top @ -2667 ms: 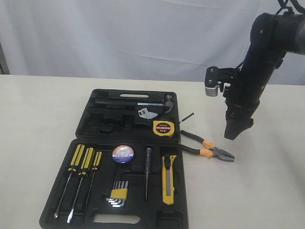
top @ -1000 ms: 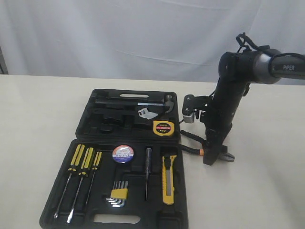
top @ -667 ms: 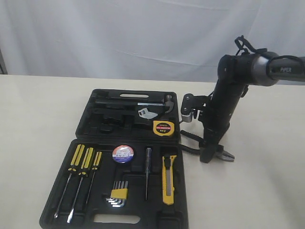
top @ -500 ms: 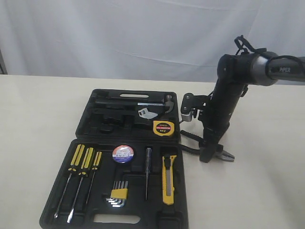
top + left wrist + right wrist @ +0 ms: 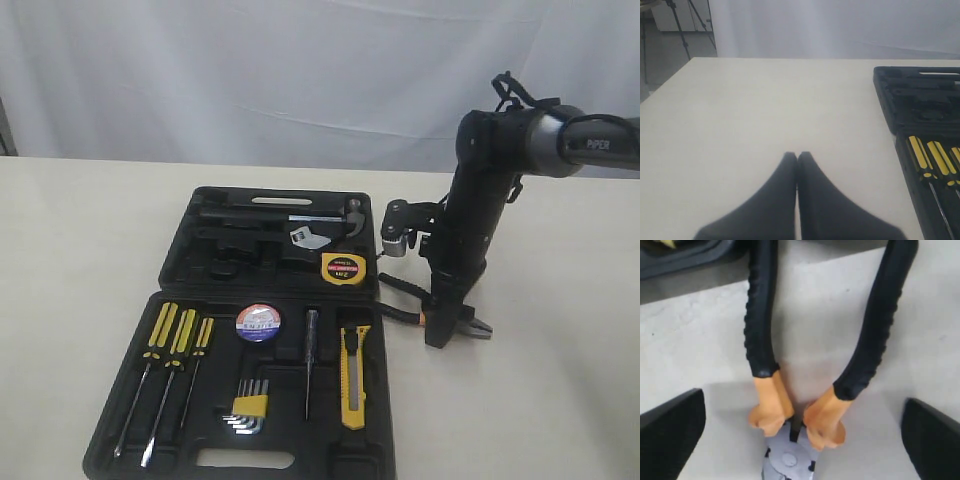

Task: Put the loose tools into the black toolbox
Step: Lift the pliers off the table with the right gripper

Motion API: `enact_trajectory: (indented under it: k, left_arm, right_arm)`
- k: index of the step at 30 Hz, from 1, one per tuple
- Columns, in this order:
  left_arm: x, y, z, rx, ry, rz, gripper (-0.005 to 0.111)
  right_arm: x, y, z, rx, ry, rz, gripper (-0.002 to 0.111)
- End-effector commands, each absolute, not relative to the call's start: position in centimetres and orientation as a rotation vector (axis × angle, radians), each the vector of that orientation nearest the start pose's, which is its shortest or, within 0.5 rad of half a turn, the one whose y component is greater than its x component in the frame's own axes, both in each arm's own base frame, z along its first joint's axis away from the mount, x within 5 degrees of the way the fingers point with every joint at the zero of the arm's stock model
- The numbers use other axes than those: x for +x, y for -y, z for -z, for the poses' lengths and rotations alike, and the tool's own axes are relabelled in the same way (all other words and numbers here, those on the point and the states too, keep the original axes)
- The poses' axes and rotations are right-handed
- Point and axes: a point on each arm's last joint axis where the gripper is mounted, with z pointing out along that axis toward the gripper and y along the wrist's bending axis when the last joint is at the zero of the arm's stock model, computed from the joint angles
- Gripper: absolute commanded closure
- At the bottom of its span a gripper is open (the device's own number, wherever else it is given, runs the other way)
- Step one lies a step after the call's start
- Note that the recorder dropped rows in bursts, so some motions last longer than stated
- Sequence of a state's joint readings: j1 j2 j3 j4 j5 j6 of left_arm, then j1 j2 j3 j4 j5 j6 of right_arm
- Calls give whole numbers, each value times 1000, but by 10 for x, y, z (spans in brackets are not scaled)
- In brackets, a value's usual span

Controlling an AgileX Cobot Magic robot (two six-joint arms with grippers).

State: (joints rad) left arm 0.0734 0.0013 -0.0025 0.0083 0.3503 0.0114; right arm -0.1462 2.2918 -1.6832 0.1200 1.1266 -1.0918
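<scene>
- Item, black-and-orange-handled pliers (image 5: 769, 405): flat on the table (image 5: 560, 400), just beside the right edge of the black toolbox (image 5: 180, 270). The head points away from the box, the handles are splayed, and this is one of the loose tools left outside.
- Item, right gripper (image 5: 438, 338): pointed down over the pliers with its jaws spread wide and gripping nothing. In the wrist view one finger stands on each side of the orange collars, and neither touches them.
- Item, left gripper (image 5: 797, 156): pinched closed on nothing, hovering over bare table to the box's left (idle for this step).
- Items already in the box: yellow-black utility knife (image 5: 353, 375), white-and-blue-labelled tape roll (image 5: 258, 322), round yellow tape measure (image 5: 343, 268).
- Step in hand, as judged: taking hold of the pliers.
- Handling notes:
  - Settle low enough that the pads meet the collars and do not skim over them.
  - Keep the pivot centred between the fingers.
  - Close across both collars so the handles fold together evenly.
  - Expect the tool to twist slightly as the splay closes, so pause before lifting.
- Destination: which recess fits the pliers cannot be told from here.
</scene>
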Motion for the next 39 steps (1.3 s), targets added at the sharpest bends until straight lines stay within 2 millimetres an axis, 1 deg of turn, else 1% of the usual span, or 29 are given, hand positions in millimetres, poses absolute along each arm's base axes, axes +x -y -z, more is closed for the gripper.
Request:
enact_trajectory:
  k: [1, 3, 4, 8, 10, 13, 14, 15, 18, 20, 24, 27, 31, 34, 37, 39]
  left_arm:
    - [53, -4, -182, -56, -1825, -53, 107]
    - [53, -4, -182, -56, -1825, -53, 107]
    - [53, -4, -182, -56, -1825, -53, 107]
    - [53, -4, -182, -56, -1825, -53, 107]
    - [53, -4, -182, -56, -1825, -53, 107]
    - [53, -4, -182, -56, -1825, -53, 107]
    - [53, -4, -182, -56, -1825, -53, 107]
    - [53, -4, -182, -56, -1825, -53, 107]
    - [53, -4, -182, -56, -1825, -53, 107]
    - [53, -4, -182, -56, -1825, -53, 107]
    - [53, -4, -182, -56, -1825, -53, 107]
    - [53, -4, -182, -56, -1825, -53, 107]
    - [53, -4, -182, -56, -1825, -53, 107]
    - [53, -4, -182, -56, -1825, -53, 107]
    - [53, -4, -182, -56, -1825, -53, 107]
    - [53, -4, -182, -56, -1825, -53, 107]
  right_arm:
    - [425, 52, -92, -1308, -2929, -318, 5]
    - [425, 53, -92, -1295, -2939, -313, 14]
    - [425, 53, -92, -1295, -2939, -313, 22]
    - [425, 53, -92, -1287, -2943, -313, 65]
    - [425, 53, -92, -1274, -2953, -315, 83]
    - [423, 53, -92, -1290, -2971, -334, 102]
    - [422, 53, -93, -1293, -2977, -344, 107]
    - [421, 52, -93, -1296, -2981, -351, 109]
    - [420, 52, -93, -1309, -2980, -360, 109]
    - [421, 52, -96, -1308, -2974, -352, 109]
    - [421, 53, -112, -1311, -2950, -301, 109]
    - [420, 58, -136, -1336, -2925, -188, 109]
    - [416, 66, -176, -1381, -2878, 19, 109]
    - [411, 69, -203, -1391, -2841, 140, 109]
    - [406, 69, -226, -1377, -2799, 196, 109]
    - [403, 65, -238, -1348, -2768, 184, 109]
